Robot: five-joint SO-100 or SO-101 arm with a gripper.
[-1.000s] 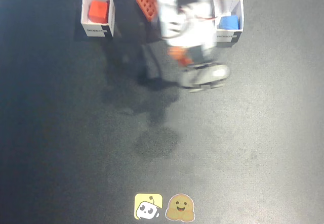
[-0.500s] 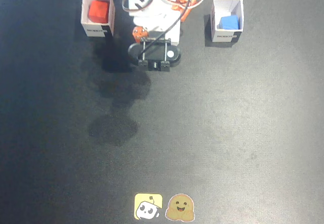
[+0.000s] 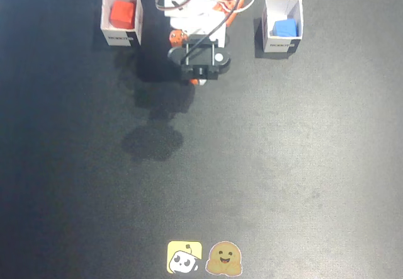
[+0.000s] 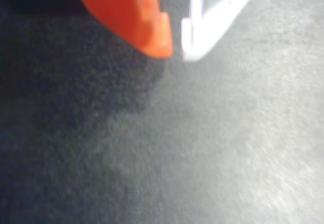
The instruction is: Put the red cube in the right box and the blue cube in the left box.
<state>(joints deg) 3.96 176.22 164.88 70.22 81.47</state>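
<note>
In the fixed view the red cube (image 3: 122, 14) lies inside the white box (image 3: 107, 21) at the top left. The blue cube (image 3: 284, 28) lies inside the white box (image 3: 296, 14) at the top right. The arm is folded back at the top middle between the two boxes, and my gripper (image 3: 198, 81) points down near its base. In the wrist view my gripper (image 4: 176, 49) shows at the top edge: an orange finger (image 4: 136, 16) and a white finger (image 4: 212, 21), their tips almost touching, with nothing between them, above bare black mat.
The arm's white and orange base (image 3: 195, 2) with cables stands at the top middle. Two stickers (image 3: 204, 257) lie at the bottom edge. A black mat (image 3: 283, 165) covers the table.
</note>
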